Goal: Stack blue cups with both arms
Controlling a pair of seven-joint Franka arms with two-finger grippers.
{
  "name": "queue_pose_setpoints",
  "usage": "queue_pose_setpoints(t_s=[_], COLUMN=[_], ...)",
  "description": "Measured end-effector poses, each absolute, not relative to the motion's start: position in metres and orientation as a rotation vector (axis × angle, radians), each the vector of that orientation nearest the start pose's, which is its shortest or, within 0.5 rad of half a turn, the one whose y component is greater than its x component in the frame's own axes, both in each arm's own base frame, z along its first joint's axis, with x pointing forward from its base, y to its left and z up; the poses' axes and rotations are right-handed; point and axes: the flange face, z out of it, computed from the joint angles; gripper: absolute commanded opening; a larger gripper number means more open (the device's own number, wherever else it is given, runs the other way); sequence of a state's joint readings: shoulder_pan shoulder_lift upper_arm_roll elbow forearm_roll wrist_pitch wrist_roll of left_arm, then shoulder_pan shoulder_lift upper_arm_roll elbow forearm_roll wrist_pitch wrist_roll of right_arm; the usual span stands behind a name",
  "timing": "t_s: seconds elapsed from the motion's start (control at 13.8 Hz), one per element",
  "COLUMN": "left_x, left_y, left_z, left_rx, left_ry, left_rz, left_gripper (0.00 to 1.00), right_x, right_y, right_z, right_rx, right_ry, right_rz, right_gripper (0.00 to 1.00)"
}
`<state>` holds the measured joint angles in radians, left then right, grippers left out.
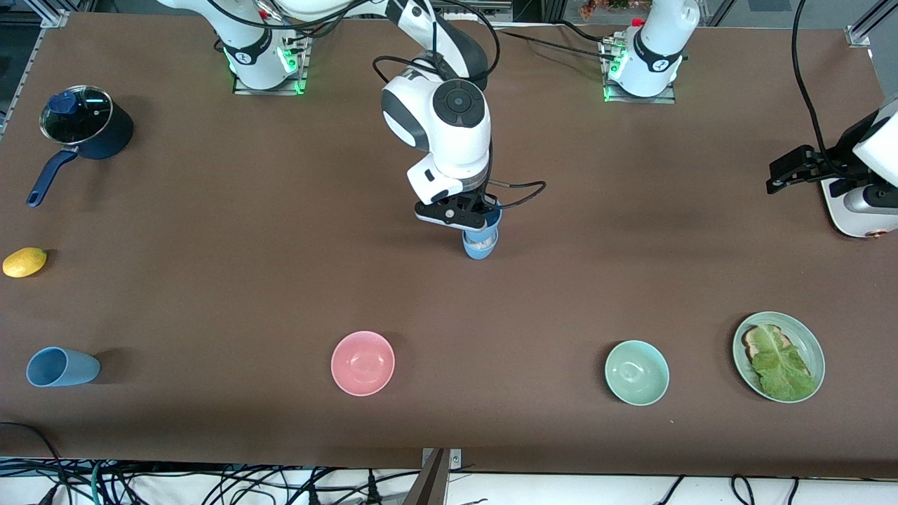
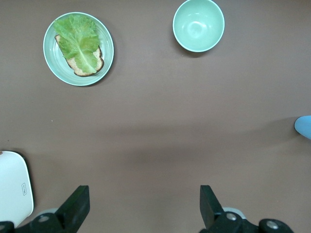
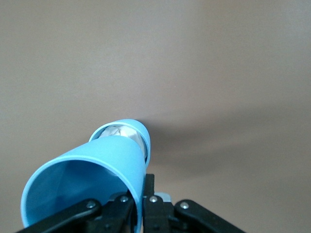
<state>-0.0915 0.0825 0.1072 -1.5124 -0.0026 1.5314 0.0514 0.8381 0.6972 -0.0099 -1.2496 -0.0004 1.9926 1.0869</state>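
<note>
My right gripper is shut on the rim of a light-blue cup and holds it tilted over the middle of the table. Directly under it a second blue cup stands upright with something whitish inside. In the right wrist view the right gripper pinches the held cup's wall, and that cup's base covers part of the standing cup's mouth. A third blue cup stands upright near the front camera at the right arm's end. My left gripper is open and empty, waiting over the left arm's end.
A pink bowl, a pale green bowl and a plate with bread and lettuce sit along the camera side. A navy pot with a lid and a lemon are at the right arm's end.
</note>
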Motion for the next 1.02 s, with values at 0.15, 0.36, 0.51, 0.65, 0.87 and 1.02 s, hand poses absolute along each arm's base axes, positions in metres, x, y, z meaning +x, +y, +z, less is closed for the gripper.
queue_pose_setpoints(t_s=[0.15,0.36,0.51,0.65,0.87,1.02], left_x=[0.575,0.575,0.575,0.575,0.575,0.575], left_y=[0.006,0.006,0.006,0.006,0.007,0.007], left_z=[0.602,0.602,0.602,0.601,0.601,0.601], left_rx=[-3.135,-3.135,-3.135,-3.135,-3.135,-3.135], left_ry=[0.056,0.056,0.055,0.055,0.055,0.055], left_rz=[0.099,0.100,0.103,0.104,0.105,0.104], left_gripper=[1.00,1.00,1.00,1.00,1.00,1.00], right_x=[0.503,0.504,0.505,0.508,0.519,0.535], right_y=[0.551,0.551,0.551,0.549,0.540,0.525], right_z=[0.349,0.344,0.342,0.343,0.348,0.367], right_rx=[-3.087,-3.086,-3.084,-3.081,-3.072,-3.052], right_ry=[0.398,0.399,0.400,0.407,0.435,0.450], right_rz=[-0.045,-0.046,-0.050,-0.060,-0.087,-0.118], right_gripper=[0.00,0.09,0.27,0.59,0.92,1.00])
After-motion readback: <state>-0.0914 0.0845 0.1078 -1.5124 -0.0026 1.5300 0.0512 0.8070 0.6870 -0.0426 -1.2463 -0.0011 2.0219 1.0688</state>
